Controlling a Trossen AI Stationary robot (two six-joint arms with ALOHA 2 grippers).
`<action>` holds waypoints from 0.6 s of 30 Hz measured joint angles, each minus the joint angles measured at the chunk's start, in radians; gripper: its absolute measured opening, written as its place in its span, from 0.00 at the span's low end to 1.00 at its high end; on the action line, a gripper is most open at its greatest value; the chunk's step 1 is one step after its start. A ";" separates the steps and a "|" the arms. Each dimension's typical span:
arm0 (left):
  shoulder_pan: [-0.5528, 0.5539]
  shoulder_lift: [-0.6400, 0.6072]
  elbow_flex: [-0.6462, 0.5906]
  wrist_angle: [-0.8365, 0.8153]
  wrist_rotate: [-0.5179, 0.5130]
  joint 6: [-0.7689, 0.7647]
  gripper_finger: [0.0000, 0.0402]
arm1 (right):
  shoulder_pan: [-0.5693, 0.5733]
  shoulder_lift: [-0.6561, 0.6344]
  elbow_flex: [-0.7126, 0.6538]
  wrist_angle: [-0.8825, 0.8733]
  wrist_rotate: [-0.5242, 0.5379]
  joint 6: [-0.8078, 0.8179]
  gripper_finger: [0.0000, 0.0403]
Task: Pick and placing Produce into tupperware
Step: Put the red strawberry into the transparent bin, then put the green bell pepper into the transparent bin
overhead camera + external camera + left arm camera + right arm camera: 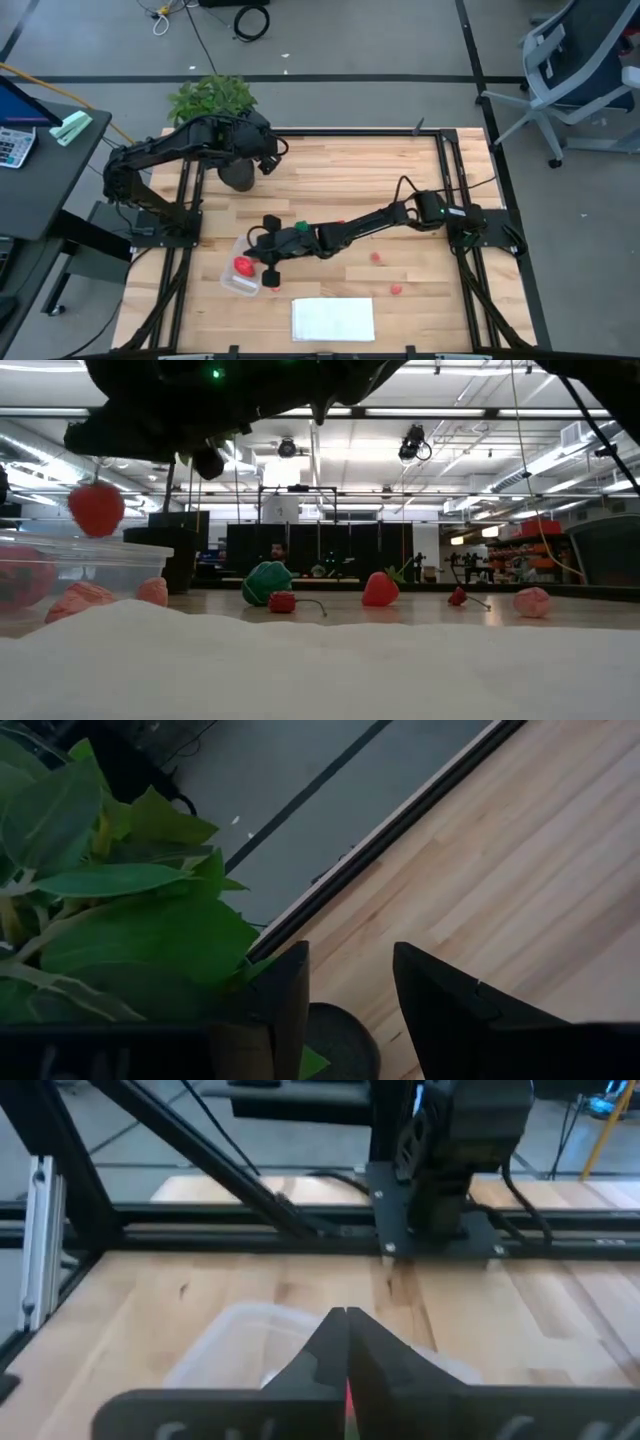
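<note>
My right gripper reaches across the table to the clear tupperware and is shut on a red strawberry that hangs over the tub's rim. Pink and red produce lies inside the tub. More produce lies on the wood: a green piece, a small red one with a stem, a strawberry, a red piece and a pink one. My left gripper stands open with nothing between its fingers, raised beside the potted plant at the far left. My right gripper comes nearly level from the table's right side, its two fingers closed together with only a red sliver showing between them. The fingers hide which part they have. The strawberry hangs below the gripper, lifted clear, above the tupperware.
A flat white sheet lies at the table's near edge. The plant's dark pot stands at the far left under my left arm. Loose produce lies right of centre. Black frame rails border the tabletop.
</note>
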 joint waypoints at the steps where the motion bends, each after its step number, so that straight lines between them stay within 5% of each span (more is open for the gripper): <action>1: 0.000 0.000 0.000 0.000 0.000 -0.001 0.38 | 0.000 0.002 0.003 0.005 -0.001 0.000 0.03; 8: -0.008 0.000 0.000 0.005 0.004 -0.021 0.38 | -0.014 0.004 0.003 -0.075 0.005 0.008 0.18; 18: -0.076 0.000 0.000 0.062 0.172 -0.026 0.34 | -0.005 -0.057 0.001 -0.148 0.010 0.010 0.31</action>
